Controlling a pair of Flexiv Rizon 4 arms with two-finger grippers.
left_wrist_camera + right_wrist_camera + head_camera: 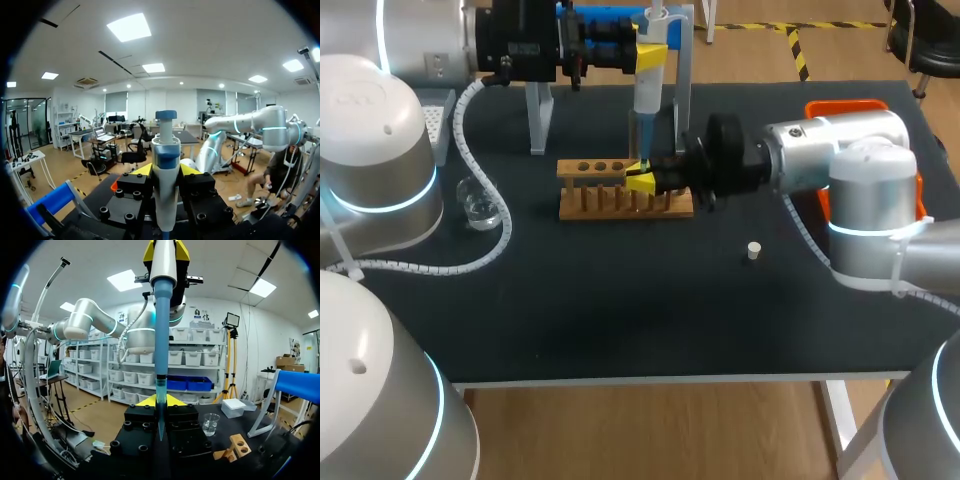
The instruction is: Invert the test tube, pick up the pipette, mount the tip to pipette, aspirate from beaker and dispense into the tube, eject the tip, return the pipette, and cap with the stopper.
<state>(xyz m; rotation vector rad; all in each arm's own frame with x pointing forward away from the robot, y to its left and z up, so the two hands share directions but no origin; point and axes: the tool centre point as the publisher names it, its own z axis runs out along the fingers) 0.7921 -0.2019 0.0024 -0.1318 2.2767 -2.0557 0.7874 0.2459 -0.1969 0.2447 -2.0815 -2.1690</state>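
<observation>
Nearest on the black table (620, 320) lay the small white stopper (753, 250), on its own to the right of the middle and well apart from everything else. Farther back and to the left stood the clear beaker (480, 206), beside the left arm's coiled cable. At the middle of the table sat the wooden rack (610, 200), with round holes along its top. The right gripper (640, 178) came in from the right and was at the rack's top edge. Its yellow-tipped fingers were drawn close together on the slim, clear pipette tip (160, 395), held point down between them; it hardly showed in the head view. Straight above it hung the pipette (650, 85), upright, its blue tip (161, 340) pointing down and reaching to the right gripper's fingers, where the clear tip was. The left gripper (652, 55) came in from the far left and was clamped on the pipette's white body from both sides, just under its blue plunger cap. Behind the pipette rose the pipette stand (540, 115) with its blue top bar. A grey tip box (438, 110) sat at the far left, and an orange tray (850, 106) at the far right, partly hidden by the right arm.
</observation>
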